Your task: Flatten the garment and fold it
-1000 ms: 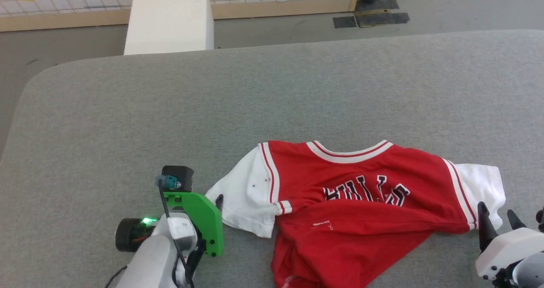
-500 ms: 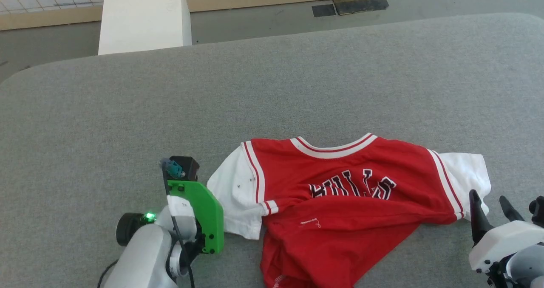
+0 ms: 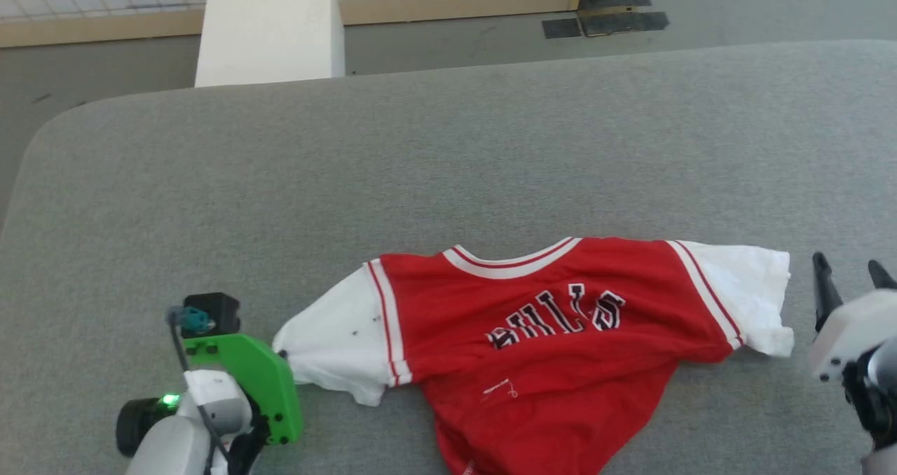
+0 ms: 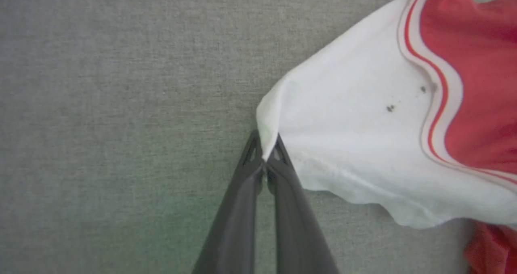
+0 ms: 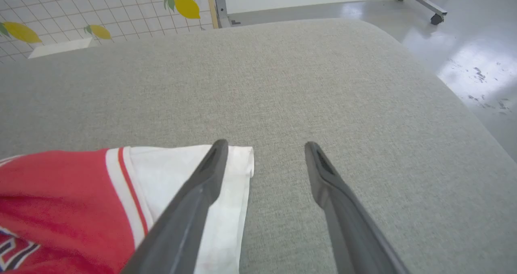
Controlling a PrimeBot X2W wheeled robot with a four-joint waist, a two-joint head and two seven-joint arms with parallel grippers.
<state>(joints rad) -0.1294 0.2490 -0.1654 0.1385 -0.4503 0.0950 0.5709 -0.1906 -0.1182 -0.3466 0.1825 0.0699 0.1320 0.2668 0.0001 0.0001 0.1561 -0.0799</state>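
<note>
While L gripper [image 4: 264, 159] pinches sleeve [image 4: 347, 132], red garment [image 3: 560, 363] lies rumpled.

Red garment [image 3: 560, 349] on grey table [image 3: 420, 167]

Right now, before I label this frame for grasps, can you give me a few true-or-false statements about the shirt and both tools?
1. The left tool is shut on the edge of the garment's white sleeve. True.
2. The right tool grips the other sleeve. False: it is open and holds nothing.
3. The garment lies with its lettering facing up. True.
4. The garment is folded in half. False: it lies spread out and rumpled on the grey surface, one sleeve to each side.
</note>
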